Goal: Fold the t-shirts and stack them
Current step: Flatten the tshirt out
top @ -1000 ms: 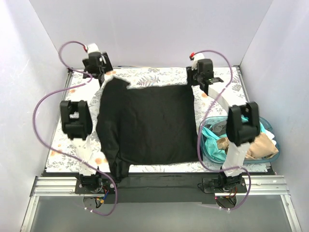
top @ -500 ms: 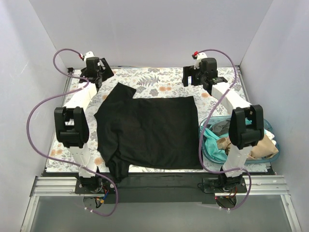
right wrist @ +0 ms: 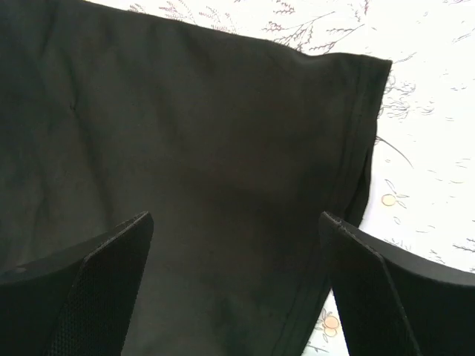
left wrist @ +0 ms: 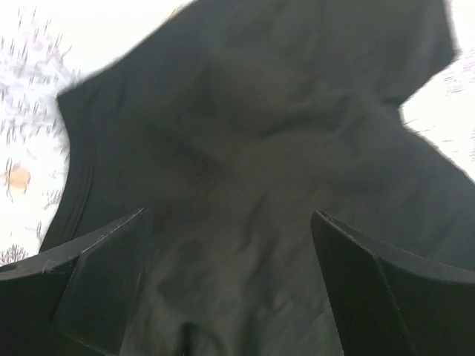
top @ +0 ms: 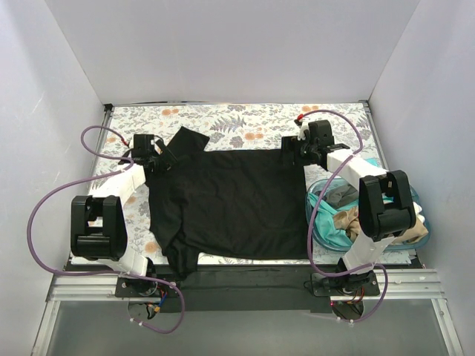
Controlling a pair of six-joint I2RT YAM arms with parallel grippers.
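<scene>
**Figure. Black t-shirt laid out for folding, top view with both wrist views.**

The black t-shirt (top: 230, 200) lies spread across the middle of the table (top: 245, 119). It is mostly flat and roughly square in outline. One short sleeve (top: 189, 139) juts toward the upper left of the frame. The lower-left part (top: 182, 256) is bunched and reaches the table's near edge. The central position probably serves to leave bare surface on the far and left sides for the folds to come.

The left hand (top: 152, 154) hangs low over the shirt's upper-left corner, beside the sleeve. Its fingers (left wrist: 96, 289) are spread wide, and its wrist view shows rumpled cloth lying under the gap with nothing pinched. The right hand (top: 300, 148) is over the upper-right corner, likewise spread and holding nothing. Its wrist view shows a straight stitched edge and corner lying smooth on the floral surface. The shirt therefore rests by its own weight alone. With a hand at each far corner, the arms appear placed for stretching that edge straight.

At the right edge of the frame stands a translucent blue tub (top: 315, 222), touching or just beside the shirt's right side. It holds further t-shirts in a loose heap, teal (top: 326, 216) and tan (top: 404, 231) among them, apparently waiting their turn. No fold has yet been made and no stack begun. The bunched lower-left part would likely need smoothing first.
</scene>
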